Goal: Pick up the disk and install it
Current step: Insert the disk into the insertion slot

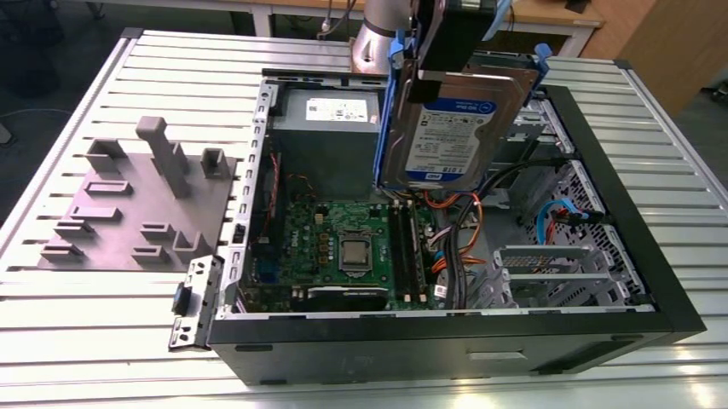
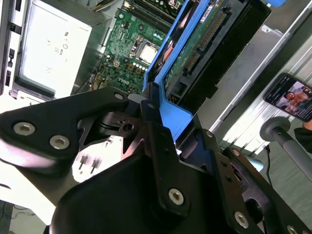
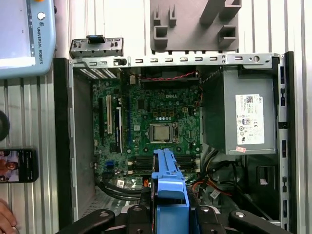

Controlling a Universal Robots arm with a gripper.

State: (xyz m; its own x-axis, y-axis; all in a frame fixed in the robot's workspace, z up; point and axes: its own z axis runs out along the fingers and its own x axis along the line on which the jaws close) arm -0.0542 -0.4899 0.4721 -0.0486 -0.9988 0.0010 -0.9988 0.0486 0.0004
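Disk (image 1: 455,132) held aloft over the open computer case (image 1: 673,298).
I see my pincer (image 1: 439,75) clenched on its upper edge; the disk hangs below the pincer, nearly upright, label outward, above the motherboard (image 1: 341,243).

Gripper (image 1: 434,81) cut by top edge in exterior view; covers disk (image 1: 455,136) upper end. Disk hides case (image 1: 671,290) interior behind it. First wrist view: phone (image 3: 18,165), hand (image 3: 5,219) cut by edge. Print on sticker (image 3: 248,119) too small to read.
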